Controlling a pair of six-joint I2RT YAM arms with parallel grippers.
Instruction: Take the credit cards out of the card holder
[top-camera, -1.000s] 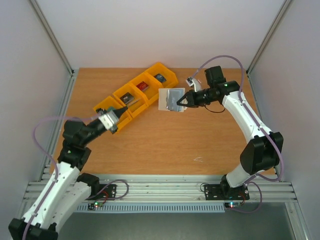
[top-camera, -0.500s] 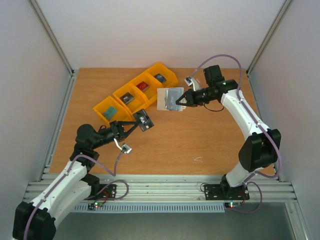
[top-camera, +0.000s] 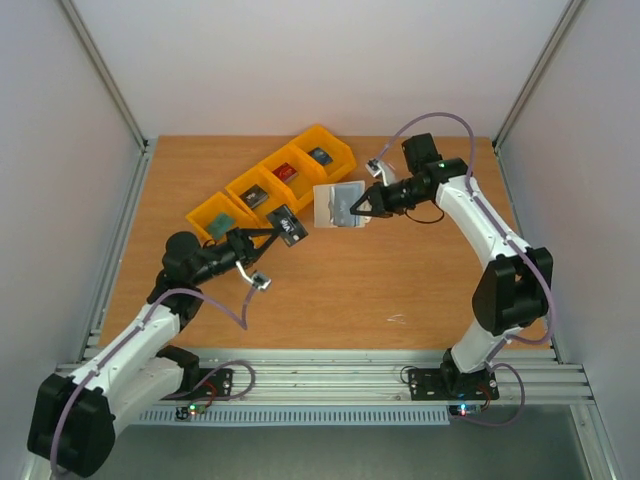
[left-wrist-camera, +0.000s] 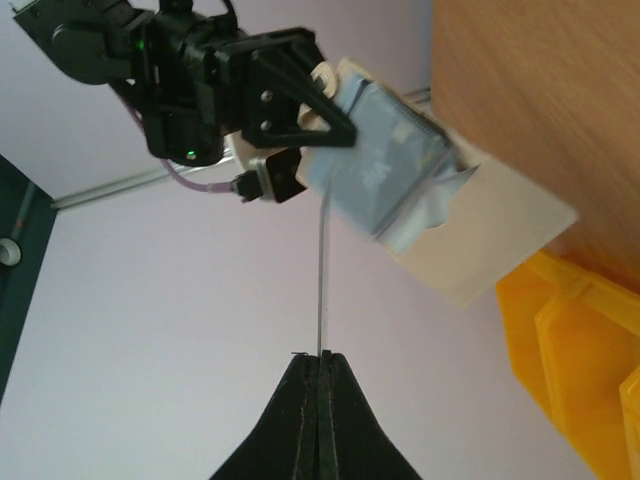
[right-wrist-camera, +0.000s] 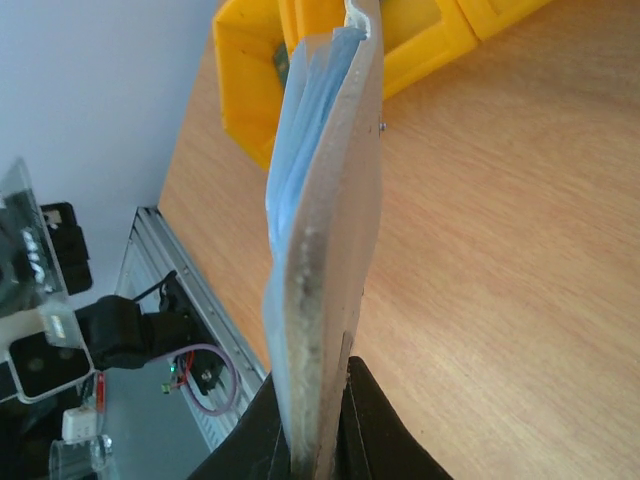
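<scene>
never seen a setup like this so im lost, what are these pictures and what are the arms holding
These are two robot arms, a left arm and a right arm, bolted to a wooden table. The overhead picture looks down from behind them; the other two come from wrist cameras. The left end effector is shut on a black card, seen edge-on in its own camera. The right end effector grips the grey card holder, held up above the table. A row of yellow bins sits behind.

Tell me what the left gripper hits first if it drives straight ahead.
Probably the card holder pinched by the right gripper. The left gripper points at it, its black card leading edge-on; gap is hard to judge.
</scene>
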